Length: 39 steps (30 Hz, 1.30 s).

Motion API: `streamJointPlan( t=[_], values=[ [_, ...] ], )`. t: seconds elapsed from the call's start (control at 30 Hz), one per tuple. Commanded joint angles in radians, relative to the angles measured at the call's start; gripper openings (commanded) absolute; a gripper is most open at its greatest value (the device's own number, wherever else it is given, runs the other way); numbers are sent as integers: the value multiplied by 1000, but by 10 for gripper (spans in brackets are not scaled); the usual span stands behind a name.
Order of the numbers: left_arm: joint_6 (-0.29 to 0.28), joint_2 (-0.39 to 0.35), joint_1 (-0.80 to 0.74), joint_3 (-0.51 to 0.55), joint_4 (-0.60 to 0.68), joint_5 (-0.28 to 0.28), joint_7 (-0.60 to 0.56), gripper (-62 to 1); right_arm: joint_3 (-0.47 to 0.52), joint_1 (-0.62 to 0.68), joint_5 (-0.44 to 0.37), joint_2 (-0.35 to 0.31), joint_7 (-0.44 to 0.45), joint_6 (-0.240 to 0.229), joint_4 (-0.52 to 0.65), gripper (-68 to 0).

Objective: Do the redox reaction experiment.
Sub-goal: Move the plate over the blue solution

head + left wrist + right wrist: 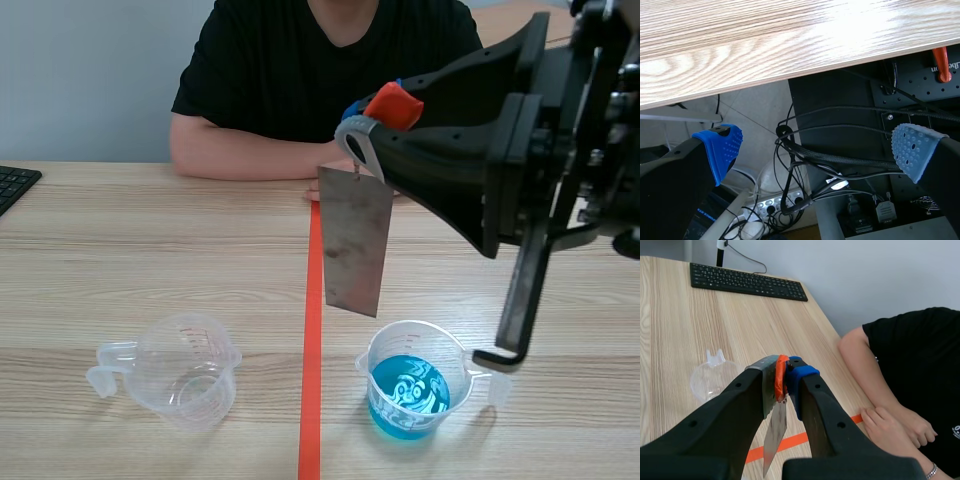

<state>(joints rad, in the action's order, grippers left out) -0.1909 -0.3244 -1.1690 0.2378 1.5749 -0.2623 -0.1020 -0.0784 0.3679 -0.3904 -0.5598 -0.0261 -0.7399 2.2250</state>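
A grey, stained metal sheet [353,245] hangs from a grey-and-orange clip [380,115] pinched in the right tool [785,379], over the table near a clear cup of blue liquid [410,390]; 1 empty clear cup [185,368] stands well apart.

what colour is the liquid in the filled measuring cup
Blue; the liquid shows best in the scene view.

An empty measuring cup [185,370] and a measuring cup of blue liquid [412,385] stand on a light wooden table [120,250], one on either side of an orange-red tape line [312,330]. A black keyboard [12,185] lies at the left edge, and a person's forearm [240,155] rests along the far side.
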Motion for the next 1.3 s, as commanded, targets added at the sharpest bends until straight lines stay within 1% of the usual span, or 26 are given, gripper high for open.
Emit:
streamJointPlan(
  t=[0.0,0.17,0.43,0.67,0.77,0.87,1.23,1.27],
  values=[
    [-3,-3,-8,3,10,-6,-10,14,27,19,-11,-5,26,-6,24,-660],
    [-2,-3,-8,3,10,-6,-10,14,107,119,-10,-5,59,-6,52,-660],
    [-3,-3,-8,3,10,-6,-10,14,234,259,-9,-9,143,-6,56,-660],
    [-3,-3,-8,3,10,-6,-2,14,302,342,-3,-85,220,-6,56,-660],
    [-2,-4,-8,3,10,-5,9,14,315,352,-2,-114,235,-6,56,-660],
    [-2,-3,-8,3,10,-5,15,14,315,352,20,-145,235,-6,56,-660],
    [-2,-3,-8,3,10,-6,16,14,314,352,28,-242,242,-6,56,-660],
    [-2,-3,-8,3,10,-6,16,14,314,352,28,-253,243,0,56,-660]
  ],
)
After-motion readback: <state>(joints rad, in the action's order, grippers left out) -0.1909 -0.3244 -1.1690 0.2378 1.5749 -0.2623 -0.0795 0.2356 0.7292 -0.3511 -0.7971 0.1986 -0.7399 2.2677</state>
